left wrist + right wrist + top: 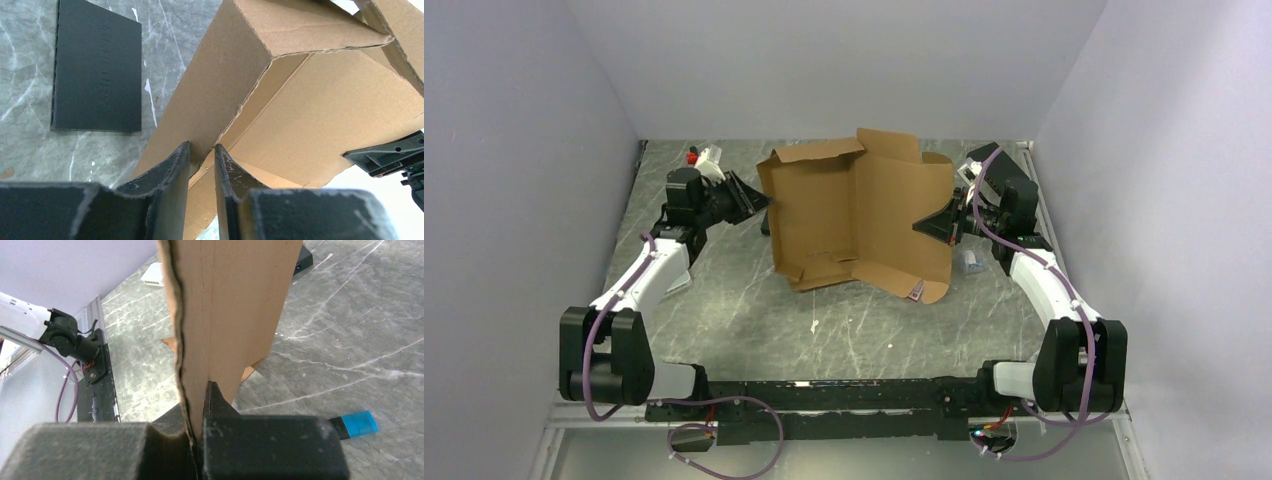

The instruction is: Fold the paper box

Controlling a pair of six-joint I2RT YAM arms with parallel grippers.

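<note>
Grey marbled tabletop carries the plain brown corrugated cardboard box at its middle, walls half raised, flaps unclosed; right gripper clamps one wall, left gripper seemingly parted around an edge.

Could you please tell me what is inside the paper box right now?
Only bare cardboard shows inside the paper box; no loose item is visible. The right gripper pinches its right wall. The table beneath it is grey marbled.

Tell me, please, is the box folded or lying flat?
Partly folded: the box stands with panels bent at angles, its flaps not closed.
</note>
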